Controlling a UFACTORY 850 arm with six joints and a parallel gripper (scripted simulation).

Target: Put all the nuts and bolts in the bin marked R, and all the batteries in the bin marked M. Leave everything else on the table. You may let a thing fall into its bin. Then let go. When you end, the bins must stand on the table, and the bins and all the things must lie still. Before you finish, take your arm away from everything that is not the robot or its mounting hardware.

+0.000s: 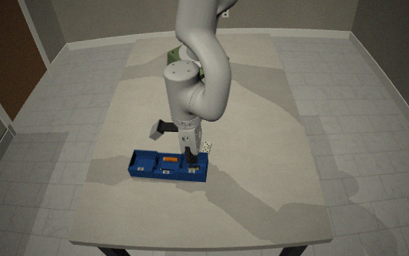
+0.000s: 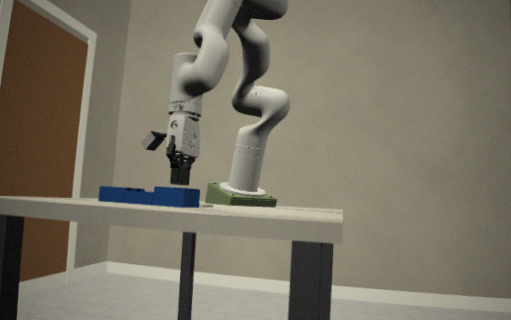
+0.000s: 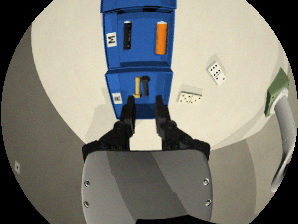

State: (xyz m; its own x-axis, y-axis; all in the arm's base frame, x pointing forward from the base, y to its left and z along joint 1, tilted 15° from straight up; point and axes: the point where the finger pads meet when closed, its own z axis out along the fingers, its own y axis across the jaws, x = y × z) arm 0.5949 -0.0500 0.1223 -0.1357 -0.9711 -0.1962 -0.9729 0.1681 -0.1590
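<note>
The R bin [image 3: 154,76] is the end compartment of a blue bin row. In it lie a brass-coloured bolt [image 3: 137,87] and a dark bolt [image 3: 145,86], side by side. The M bin [image 3: 142,57] beside it holds a black battery [image 3: 127,36] and an orange battery [image 3: 161,38] [image 1: 170,159], lying apart. My gripper [image 3: 145,103] [image 2: 180,183] is partly open with nothing between its fingers. It hangs just above the R bin, its fingertips near the bolts in the wrist view.
Two white dominoes lie on the table beside the bins, one [image 3: 190,97] near the R bin and one [image 3: 216,73] farther off. A third compartment [image 1: 144,163] of the blue row shows nothing in it. The green robot base [image 2: 239,200] stands behind.
</note>
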